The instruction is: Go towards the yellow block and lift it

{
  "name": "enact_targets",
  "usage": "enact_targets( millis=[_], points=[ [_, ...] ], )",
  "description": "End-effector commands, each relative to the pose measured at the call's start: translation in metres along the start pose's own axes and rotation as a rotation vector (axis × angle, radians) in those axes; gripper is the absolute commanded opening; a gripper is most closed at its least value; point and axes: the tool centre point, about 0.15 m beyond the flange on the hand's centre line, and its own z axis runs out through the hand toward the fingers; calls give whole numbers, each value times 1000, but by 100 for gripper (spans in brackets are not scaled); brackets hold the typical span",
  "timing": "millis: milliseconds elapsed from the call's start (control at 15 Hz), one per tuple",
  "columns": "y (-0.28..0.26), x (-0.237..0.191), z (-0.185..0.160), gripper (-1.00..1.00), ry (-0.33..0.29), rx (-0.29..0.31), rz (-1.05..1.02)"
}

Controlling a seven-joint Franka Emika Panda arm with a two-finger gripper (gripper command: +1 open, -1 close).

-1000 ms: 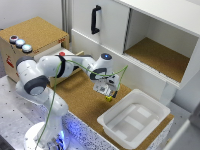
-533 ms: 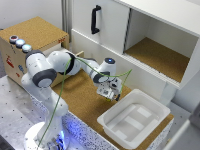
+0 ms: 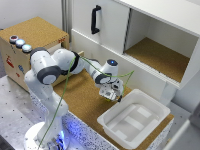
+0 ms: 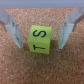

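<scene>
Since the arm has sunk a little toward the cork-covered work surface [image 3: 87, 100] over the last second, moving only slightly sideways, the grey two-fingered gripper [image 3: 112, 93] now hangs just beside the near corner of the white rectangular plastic bin [image 3: 134, 122]. That shift looks like the end of the approach: in the wrist view the small yellow cube with dark letter-like marks [image 4: 40, 39] sits on the cork squarely between the two pale fingers [image 4: 14, 31], which stand spread wide with clear gaps on either side and hold nothing. The gripper [image 4: 40, 31] therefore seems lined up, and what is left, by my reading, is a short descent, a closing squeeze and the lift. In the exterior view the cube itself is mostly hidden under the hand, but a bit of it shows just below the fingers. Around it stand the white cabinet with an open cork-floored shelf [image 3: 160, 55] and black door handle [image 3: 94, 19], and a cork-topped box carrying coloured round buttons [image 3: 20, 42], well apart. The bin's rim is the nearest thing that could catch a finger; a green cable [image 3: 95, 65] drapes along the arm.
</scene>
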Motion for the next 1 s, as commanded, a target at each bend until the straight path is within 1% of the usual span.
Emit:
enact_targets(
  millis=[0, 133, 400, 533, 667, 800, 933],
  points=[
    [8, 19, 10, -100, -24, 62, -17],
    [4, 14, 5, -100, -19, 65, -5],
    [-11, 5, -32, -100, 37, 71, 19],
    [-21, 4, -49, -100, 54, 66, 6],
    [-35, 6, -75, -100, 82, 73, -19],
    [-60, 13, -104, -100, 90, 97, -95],
    [-86, 17, -136, -100, 124, 85, -139]
  ],
)
